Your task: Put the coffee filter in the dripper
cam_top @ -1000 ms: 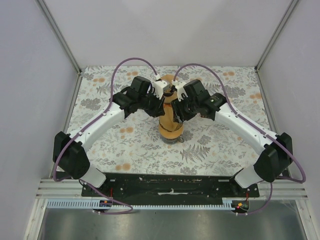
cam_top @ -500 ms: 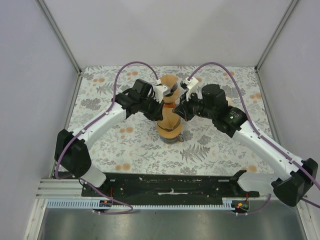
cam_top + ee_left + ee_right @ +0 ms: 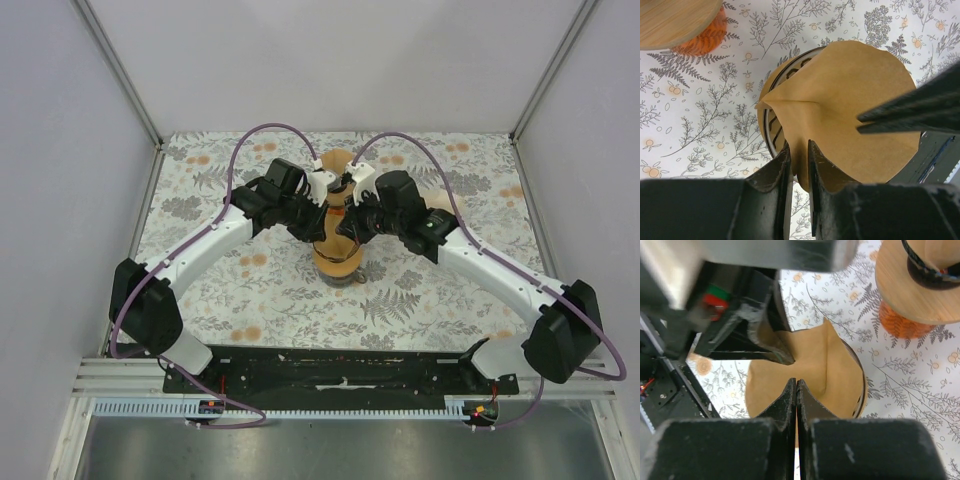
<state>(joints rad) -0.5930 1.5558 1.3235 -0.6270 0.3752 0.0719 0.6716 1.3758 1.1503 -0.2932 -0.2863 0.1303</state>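
Coffee filter (image 3: 850,85) is plain brown paper, a round-edged cone standing mouth-up. One sharp crease runs in from its left edge, and there is a soft fold down the middle. No tears are visible.

It sits in the mouth of the dripper (image 3: 771,127), mid-table. It is not fully seated: the paper stands well above the rim, and the slotted inner wall shows bare on the left side.

Left gripper (image 3: 799,150): jaws almost closed, only a narrow slot between them, with the filter's near edge running down into that slot. It is pinching the paper.

Right gripper (image 3: 796,385): fingers pressed flat together with no gap to speak of, tips above the filter opposite the left one, so it is shut on nothing. In the left wrist view its fingers come in from the right as a thin dark wedge above the cone.

Top view: both arms meet over the dripper, with the filter between the two grippers and the tips close but apart.

Nearby, behind the dripper, is a wooden disc (image 3: 910,290) on an orange object (image 3: 900,322) with a dark band lying on top of the disc. All of it stands on the floral-print table (image 3: 700,100).
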